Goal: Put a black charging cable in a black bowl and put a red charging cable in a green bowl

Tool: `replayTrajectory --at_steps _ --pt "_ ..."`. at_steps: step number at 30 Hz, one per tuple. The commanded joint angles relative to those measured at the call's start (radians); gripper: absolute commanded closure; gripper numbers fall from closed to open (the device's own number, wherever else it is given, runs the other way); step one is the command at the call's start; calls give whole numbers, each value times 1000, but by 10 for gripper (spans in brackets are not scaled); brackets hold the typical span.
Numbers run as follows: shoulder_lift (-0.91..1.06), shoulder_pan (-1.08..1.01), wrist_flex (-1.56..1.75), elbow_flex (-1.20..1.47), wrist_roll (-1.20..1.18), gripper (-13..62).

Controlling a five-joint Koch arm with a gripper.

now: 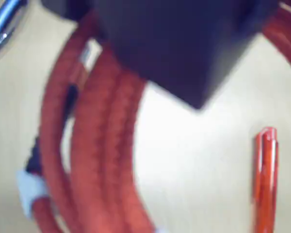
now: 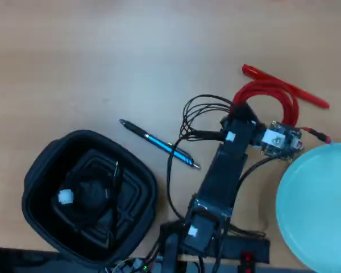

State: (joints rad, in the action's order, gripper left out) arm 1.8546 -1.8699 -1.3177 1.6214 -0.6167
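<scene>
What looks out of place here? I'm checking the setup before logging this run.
Nothing is spilled or damaged. Two pens lie loose on the table, outside the task: a red pen near the red charging cable and a blue pen beside the black bowl.

red charging cable (image 1: 102,160): woven, matt | red pen (image 1: 266,174): glossy plastic | table (image 2: 102,57): smooth wood-grain

The red cable (image 1: 104,160) has a woven sheath and a white band; the pen (image 1: 266,174) beside it is red too. Another pen (image 2: 159,143) is blue and black. Black bowl (image 2: 42,170), ridged bottom; mint bowl (image 2: 318,210), plain; counter (image 2: 102,57), pale wood grain.
</scene>
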Motion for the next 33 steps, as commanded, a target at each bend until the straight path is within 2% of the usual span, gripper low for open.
replayTrajectory --at_steps 1,12,24,33 --pt "58 -37 124 -34 52 555" --pt "51 -413 160 20 80 555" --pt "37 -775 472 9 279 556" --pt "-287 -871 796 9 291 556"
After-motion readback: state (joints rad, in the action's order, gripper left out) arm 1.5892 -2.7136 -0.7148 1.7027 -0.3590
